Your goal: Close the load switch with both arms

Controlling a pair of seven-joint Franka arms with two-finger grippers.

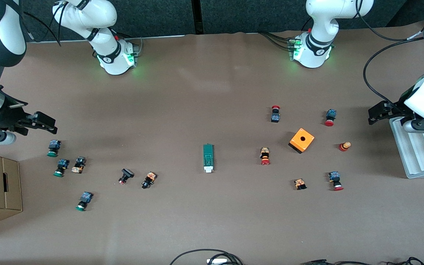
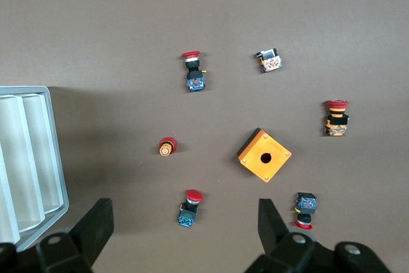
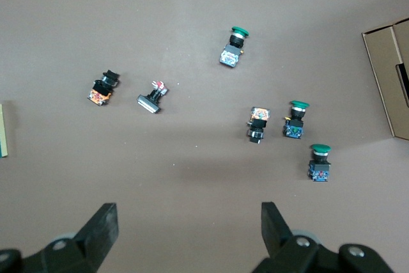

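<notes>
The green load switch (image 1: 208, 158) lies flat mid-surface, alone, held by nothing; whether it is closed cannot be told. Both arms wait aloft: the right tool (image 1: 35, 123), fingers spread, over the green buttons' end, and the left tool (image 1: 385, 112), spread too, beside the white tray (image 1: 423, 158)

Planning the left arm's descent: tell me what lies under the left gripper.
Under the open left gripper: bare brown table, beside the white ridged tray. The small red-capped button lies nearby. Nothing there is hidden.
</notes>
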